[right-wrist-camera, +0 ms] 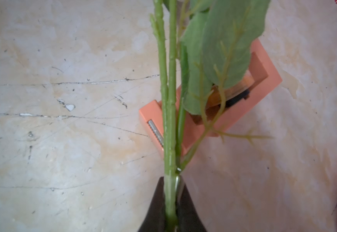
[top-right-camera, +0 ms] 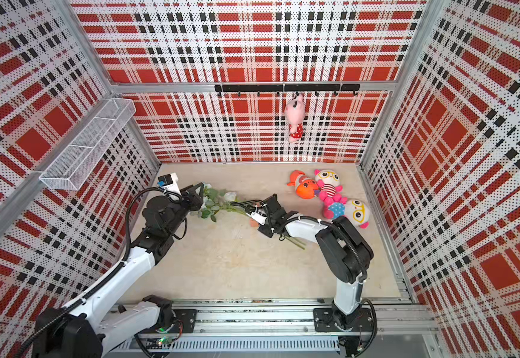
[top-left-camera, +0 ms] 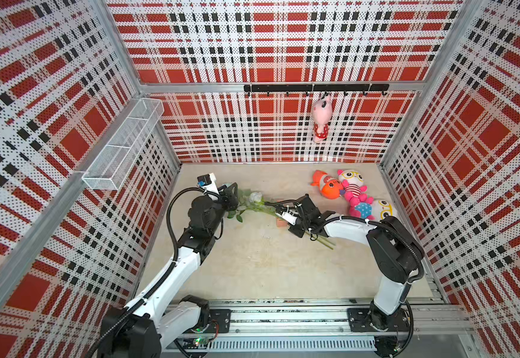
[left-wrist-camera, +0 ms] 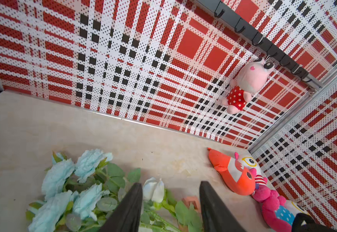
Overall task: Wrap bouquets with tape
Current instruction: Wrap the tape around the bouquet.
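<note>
1. Bouquet of pale blue and white artificial roses with green leaves, stretched slantwise low over the beige tabletop between the two arms. Flower heads toward the left arm, stem ends poking out past the right wrist.
2. Right gripper: pinched tight on the long green stems, fingertips nearly meeting around them. Stems and leaves running straight out from the tips in the right wrist view.
3. Left gripper: roughly half parted, black fingers astride a white rosebud and some leaves. No squeeze on anything visible. Blue blooms just beside one finger.
4. Tape dispenser, a small peach-orange block, flat on the tabletop beneath the stems and partly covered by a leaf. Serrated cutter at one end, roll only partly in sight. Impossible to tell whether touched by the stems. In both top views only a sliver showing beside the right wrist.
5. Orange plush fish, pink striped plush doll and second doll in a blue dotted dress huddled together, touching, near the back right corner, well apart from the flower heads.
6. Pink plush pig in a red dotted dress, hanging from the black hook rail on the back wall.
7. White wire mesh basket mounted on the left wall, above the left arm.
</note>
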